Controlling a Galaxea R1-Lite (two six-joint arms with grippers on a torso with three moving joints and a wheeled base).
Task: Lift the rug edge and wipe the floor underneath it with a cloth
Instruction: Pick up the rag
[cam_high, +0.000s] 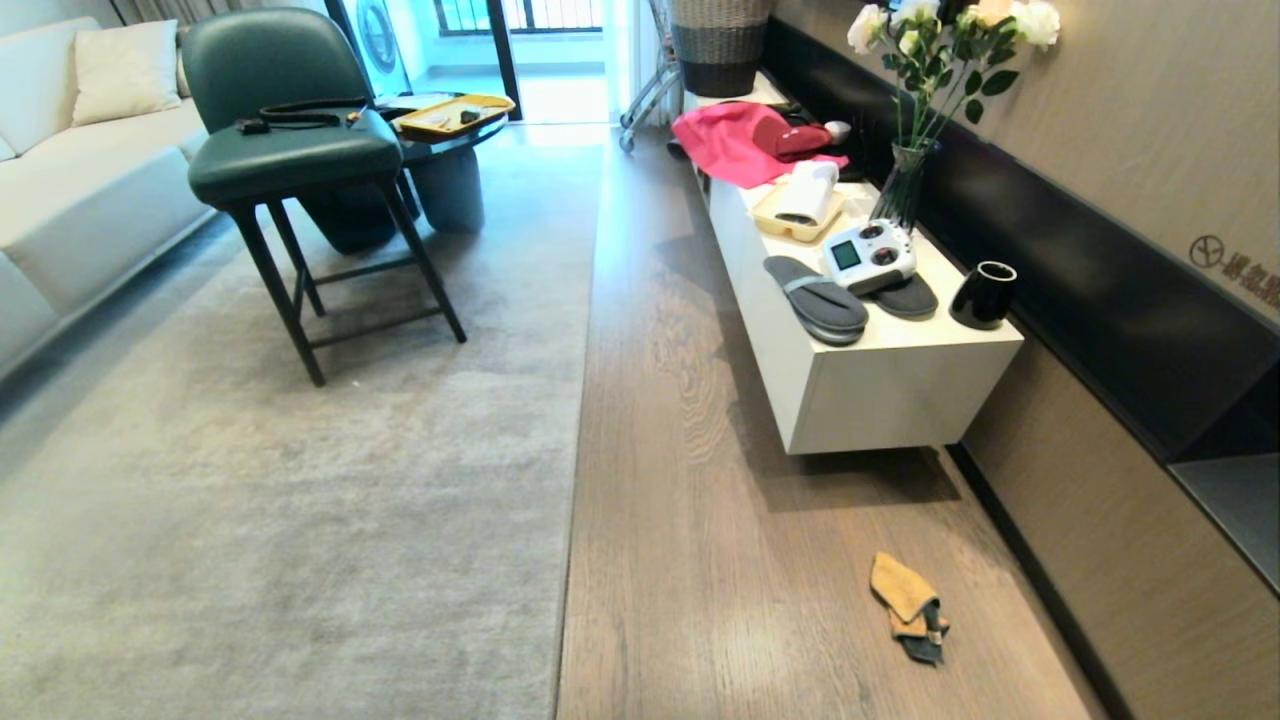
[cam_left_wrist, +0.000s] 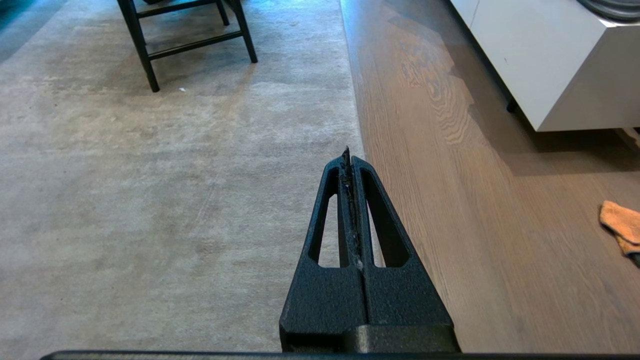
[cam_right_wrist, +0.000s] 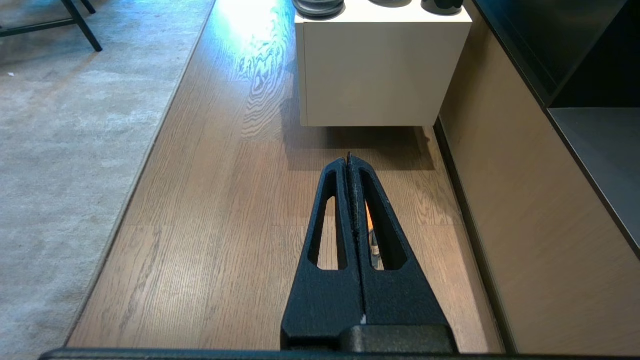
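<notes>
Cloth (cam_high: 908, 606), one, lies on floor (cam_high: 700, 560) near the wall.

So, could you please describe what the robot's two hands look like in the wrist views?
The left hand and right hand look alike: matte black, rough-textured plastic, two long tapering fingers each with a slot-shaped cutout, forming a narrow triangle. No cables or markings are visible; neither arm appears in the head view.

The floor (cam_high: 760, 560) is brown wood-grain plank with a light sheen. Left of it, the rug (cam_high: 300, 520) is matt, short-pile and mottled. The cloth (cam_high: 908, 605), lower right, looks soft and slightly fuzzy. Both grippers' fingers (cam_left_wrist: 372, 240) are rough-textured matt black plastic.
</notes>
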